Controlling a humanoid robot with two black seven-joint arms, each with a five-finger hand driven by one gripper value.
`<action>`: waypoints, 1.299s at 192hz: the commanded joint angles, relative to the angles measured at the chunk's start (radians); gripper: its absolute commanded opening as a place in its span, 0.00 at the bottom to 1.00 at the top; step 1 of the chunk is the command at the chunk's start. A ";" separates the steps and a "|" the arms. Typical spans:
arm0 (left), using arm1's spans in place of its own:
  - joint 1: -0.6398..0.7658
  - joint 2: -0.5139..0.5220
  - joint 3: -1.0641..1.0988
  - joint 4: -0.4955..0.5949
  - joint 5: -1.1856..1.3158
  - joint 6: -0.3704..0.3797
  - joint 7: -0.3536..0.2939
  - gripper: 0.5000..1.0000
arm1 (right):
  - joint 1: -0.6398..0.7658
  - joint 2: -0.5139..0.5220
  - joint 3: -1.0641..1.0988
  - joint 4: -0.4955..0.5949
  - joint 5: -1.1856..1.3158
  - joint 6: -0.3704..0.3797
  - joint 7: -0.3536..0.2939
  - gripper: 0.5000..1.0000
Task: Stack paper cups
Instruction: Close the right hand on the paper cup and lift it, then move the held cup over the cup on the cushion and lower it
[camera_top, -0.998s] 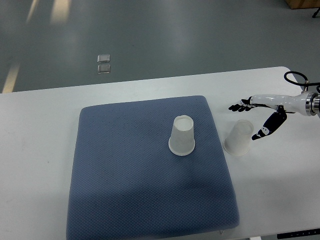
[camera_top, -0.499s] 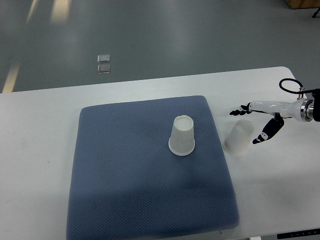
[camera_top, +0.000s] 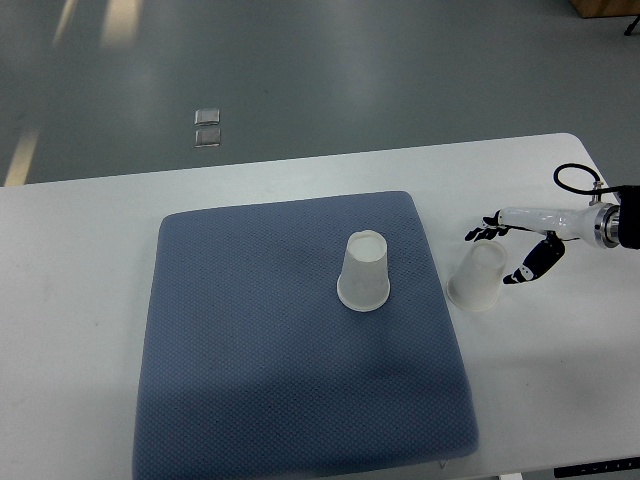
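Two white paper cups stand upside down. One cup (camera_top: 364, 271) sits on the blue mat (camera_top: 250, 340), right of its middle. The second cup (camera_top: 477, 278) stands on the white table just off the mat's right edge. My right hand (camera_top: 497, 253) hovers at that second cup's upper right, fingers spread above its top and thumb beside its right wall, open and holding nothing. I cannot tell whether the hand touches the cup. My left arm does not show.
The white table (camera_top: 80, 300) ends at its far edge above the mat and rounds off at the right corner (camera_top: 575, 140). Grey floor lies beyond, with a small floor plate (camera_top: 208, 128).
My right hand has lowered and drawn in closer around the second cup's top, its wrist moving a little to the left and toward the front. Both cups stand where they were.
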 joint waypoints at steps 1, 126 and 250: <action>0.000 0.000 0.000 0.000 -0.001 0.000 0.000 1.00 | 0.001 0.000 -0.001 0.000 0.000 0.000 0.000 0.53; 0.000 0.000 0.000 0.000 -0.001 0.000 0.000 1.00 | 0.087 -0.009 0.006 0.003 0.017 -0.017 0.014 0.04; 0.000 0.000 0.000 0.000 0.001 0.000 0.000 1.00 | 0.383 -0.040 0.016 0.104 0.155 0.143 0.025 0.05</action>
